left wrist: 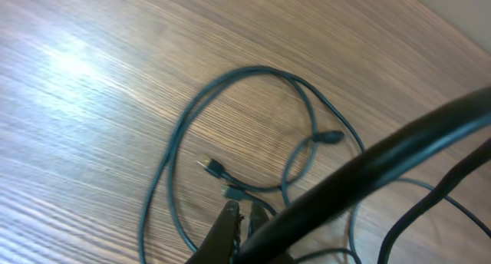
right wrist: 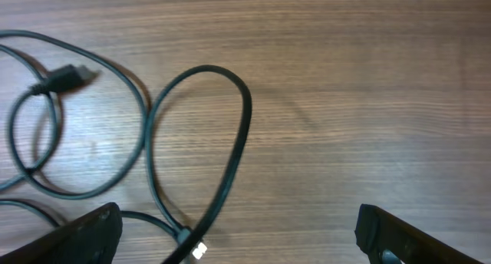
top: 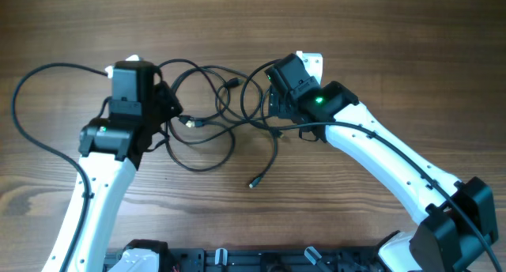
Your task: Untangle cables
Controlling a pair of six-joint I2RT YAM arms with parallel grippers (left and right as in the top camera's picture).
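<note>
The cables (top: 207, 106) are thin dark cords lying in overlapping loops on the wooden table between my two arms. One free plug end (top: 253, 183) trails toward the front. My left gripper (top: 175, 119) sits at the tangle's left edge. In its wrist view the left gripper (left wrist: 244, 216) is shut, and a small plug (left wrist: 234, 193) lies just past its tips. Whether a strand is pinched I cannot tell. My right gripper (top: 269, 94) is at the tangle's right side. Seen from its wrist, the right gripper (right wrist: 238, 237) is wide open, with a cable loop (right wrist: 245, 103) and a white-tipped connector (right wrist: 198, 251) lying between its fingers.
A thick black wire (left wrist: 368, 168) crosses the left wrist view and hides part of the tangle. A long thin black wire (top: 24, 106) arcs over the table left of the left arm. The arm bases (top: 237, 260) line the front edge.
</note>
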